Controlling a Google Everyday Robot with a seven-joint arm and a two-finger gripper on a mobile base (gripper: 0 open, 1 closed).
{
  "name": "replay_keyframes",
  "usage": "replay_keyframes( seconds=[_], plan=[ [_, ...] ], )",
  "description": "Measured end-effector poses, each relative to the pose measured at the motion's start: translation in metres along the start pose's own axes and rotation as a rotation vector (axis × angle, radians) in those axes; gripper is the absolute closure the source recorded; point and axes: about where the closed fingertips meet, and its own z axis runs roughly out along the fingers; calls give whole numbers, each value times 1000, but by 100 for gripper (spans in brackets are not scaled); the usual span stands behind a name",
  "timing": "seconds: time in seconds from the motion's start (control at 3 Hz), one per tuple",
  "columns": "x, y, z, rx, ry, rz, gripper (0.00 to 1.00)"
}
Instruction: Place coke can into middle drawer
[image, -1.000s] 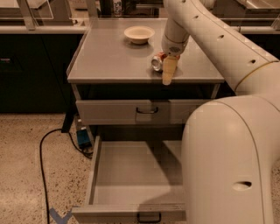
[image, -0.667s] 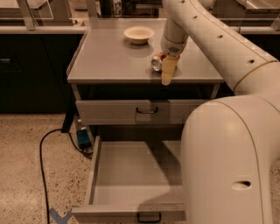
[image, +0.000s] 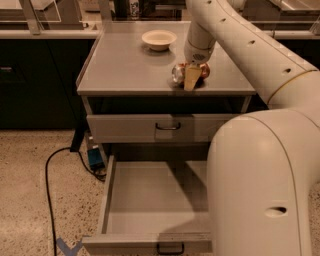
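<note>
For the gripper: hangs at the end of the arm, down on the cabinet top, right at the can and hiding its middle. Touching the can or only in front of it, gripping or loose: cannot tell.

For the can: lies on its side on the top, right of middle, near the front edge. Shows a silver end to the left of the gripper and a red-orange stretch to the right. Not yet in the drawer.

For the bowl: cream, round, upright, farther back on the same top, left of the can and well apart from it.

Below the top: upper drawer front, grey, shut, with a dark handle at its middle. Under that, the middle drawer, pulled out wide, with a flat grey bottom, low side walls and a small dark loop handle at the front edge.

On the right: the robot's cream body, large in the view, covering the drawer's right part.

On the speckled floor to the left: black cable curving toward a small blue box beside the cabinet, and a blue tape cross near the bottom edge
</note>
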Motion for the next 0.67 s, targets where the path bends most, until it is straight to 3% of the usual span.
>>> replay_keyframes(
  seconds=[0.67],
  plan=[
    [0, 0, 0, 0, 0, 0, 89]
  ],
)
